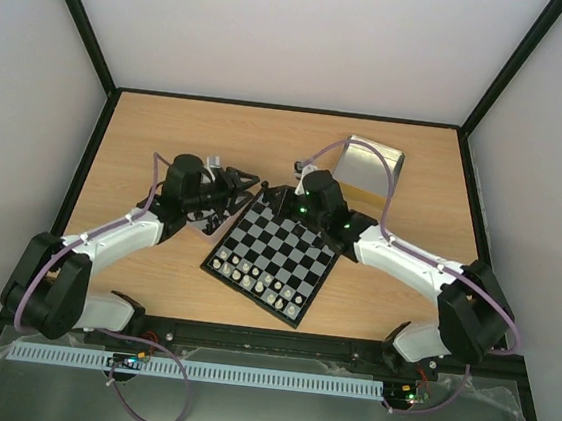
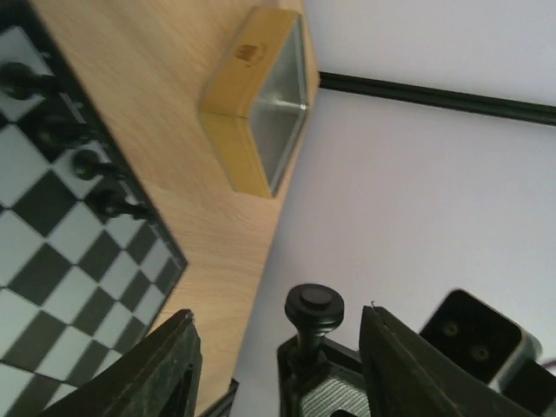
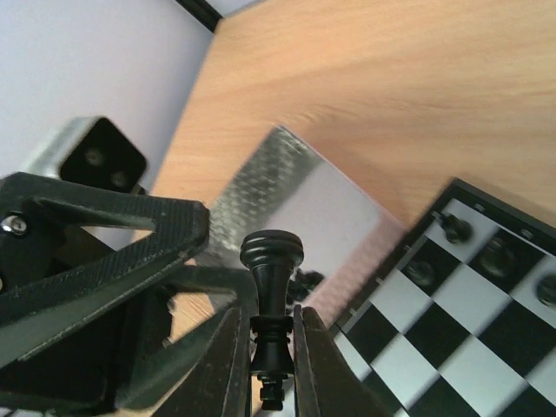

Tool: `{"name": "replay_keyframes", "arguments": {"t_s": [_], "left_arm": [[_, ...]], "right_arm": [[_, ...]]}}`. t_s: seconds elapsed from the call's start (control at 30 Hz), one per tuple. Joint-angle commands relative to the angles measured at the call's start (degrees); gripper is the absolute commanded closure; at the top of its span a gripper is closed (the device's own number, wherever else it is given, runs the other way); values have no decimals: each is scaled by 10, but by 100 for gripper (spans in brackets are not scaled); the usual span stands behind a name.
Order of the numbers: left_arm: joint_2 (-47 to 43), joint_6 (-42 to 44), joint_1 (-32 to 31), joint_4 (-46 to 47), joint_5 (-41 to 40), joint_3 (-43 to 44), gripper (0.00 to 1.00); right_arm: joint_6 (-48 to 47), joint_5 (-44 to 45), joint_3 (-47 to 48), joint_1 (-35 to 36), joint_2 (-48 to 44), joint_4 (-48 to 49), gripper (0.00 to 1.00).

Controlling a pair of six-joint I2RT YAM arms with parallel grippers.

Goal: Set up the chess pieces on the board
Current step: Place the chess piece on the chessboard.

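Note:
The board (image 1: 274,258) lies mid-table, with pale pieces along its near rows and several black chess pieces (image 2: 94,165) on its far edge, which also show in the right wrist view (image 3: 456,228). My right gripper (image 3: 268,317) is shut on a black chess piece (image 3: 272,287), held in the air with its round base pointing away. It is just off the board's far corner (image 1: 277,200). My left gripper (image 2: 278,317) is open, its fingers (image 2: 174,365) on either side of that piece's base (image 2: 313,306) without touching it. In the top view it is at the same corner (image 1: 251,185).
A shiny metal tray (image 3: 287,195) lies below the grippers, left of the board, with a few black pieces (image 3: 306,280) in it. A second metal tray with yellow sides (image 1: 371,170) stands at the back right and also shows in the left wrist view (image 2: 261,104).

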Motion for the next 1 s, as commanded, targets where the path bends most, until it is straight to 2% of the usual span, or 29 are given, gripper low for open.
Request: {"name": "replay_keyframes", "arguments": {"t_s": [0.0,0.13,0.4,0.6,0.83,0.97], "left_arm": [[-14,186,-1,-138,-41,34,45],[-12,320,-2,-232,-94,67,44],[-11,472,-1,-329,-153,122,44],[-3,527,-1,-357,-154,147,44],[-7,563,1,-368,-150,148,45],[-16,575,3,-374,-153,148,45]], "right_arm": [[-41,37,50,-3,-31,-237,94],[-63,33,73,-3,-27,-394,94],[-102,20,110,-2,-6,-595,92],[-139,22,140,-2,47,-676,92],[-166,22,172,0,109,-714,92],[-169,23,185,1,130,-720,83]]}}
